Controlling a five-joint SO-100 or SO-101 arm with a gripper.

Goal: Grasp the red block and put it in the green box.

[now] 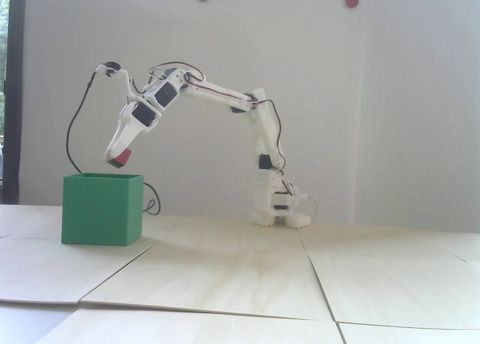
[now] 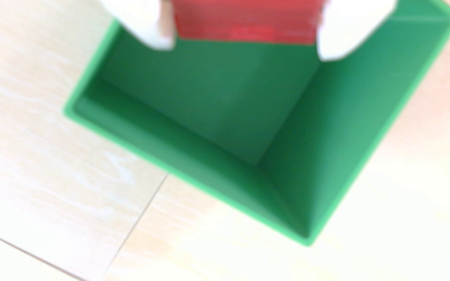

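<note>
In the fixed view my white gripper [image 1: 117,161] is shut on the red block [image 1: 122,158] and holds it tilted just above the open top of the green box [image 1: 101,212], which stands on the table at the left. In the wrist view the red block [image 2: 245,21] sits between my two white fingertips [image 2: 153,32] at the top edge, my gripper [image 2: 245,51] directly over the inside of the green box [image 2: 353,135]. The box's inside shows nothing in it. The wrist view is blurred.
Pale wooden boards [image 1: 240,276] with seams cover the table. The arm's base [image 1: 277,212] stands at the back middle. A black cable [image 1: 73,134] hangs from the wrist down behind the box. Coloured round dots [image 1: 351,1] hang on the white wall.
</note>
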